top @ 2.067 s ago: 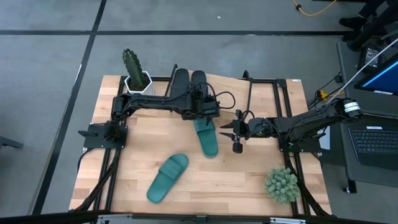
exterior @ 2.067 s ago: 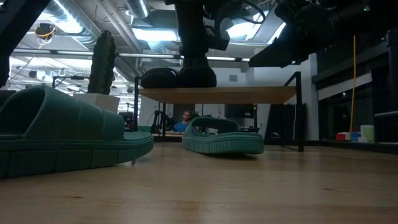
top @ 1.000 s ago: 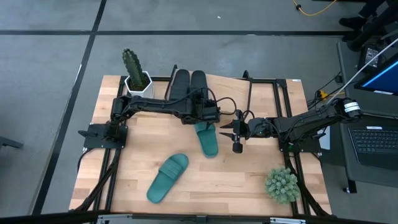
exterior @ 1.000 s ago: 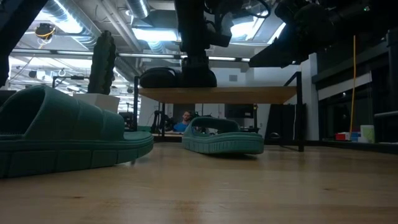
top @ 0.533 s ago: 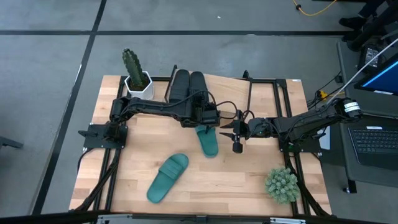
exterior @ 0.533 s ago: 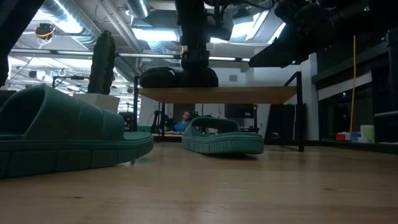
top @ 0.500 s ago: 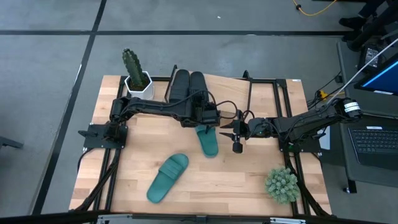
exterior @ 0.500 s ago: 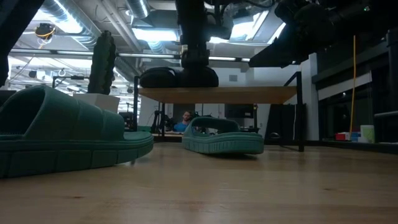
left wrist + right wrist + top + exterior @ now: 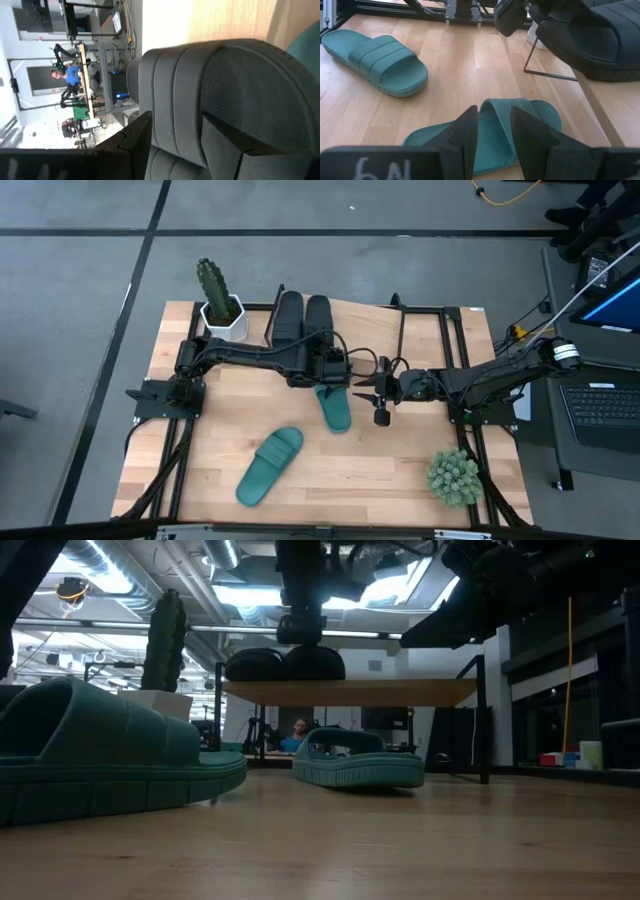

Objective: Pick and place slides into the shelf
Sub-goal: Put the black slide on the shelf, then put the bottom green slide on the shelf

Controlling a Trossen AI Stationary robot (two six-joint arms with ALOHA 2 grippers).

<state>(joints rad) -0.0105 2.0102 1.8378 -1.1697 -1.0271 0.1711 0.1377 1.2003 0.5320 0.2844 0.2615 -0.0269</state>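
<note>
Two black slides (image 9: pixel 290 315) (image 9: pixel 318 315) lie side by side on the shelf (image 9: pixel 365 315) at the table's far middle, soles on its board (image 9: pixel 400 692). My left gripper (image 9: pixel 325 363) is open over the near end of the right-hand black slide (image 9: pixel 225 80), a finger showing on either side of its strap. One teal slide (image 9: pixel 335 408) lies on the table just in front of the shelf, a second (image 9: pixel 270 465) toward the near left. My right gripper (image 9: pixel 380 392) hangs open to the right of the first teal slide (image 9: pixel 495 130), with nothing between its fingers. My left gripper has its fingers (image 9: pixel 135 135) at the ribbed strap (image 9: pixel 190 85) of the right-hand black slide, coming from the table's near side. I cannot tell whether they touch the strap. The slide lies flat on the shelf board.
A potted cactus (image 9: pixel 218 295) stands at the far left corner, beside the shelf. A spiky green plant (image 9: pixel 453 477) sits at the near right corner. The shelf's thin black legs (image 9: pixel 535 55) stand near the teal slide. Bare wood lies along the near edge.
My left gripper has drawn back a little toward the table's near edge and risen slightly over the black slide, which stays on the shelf. Its fingers have opened wider.
</note>
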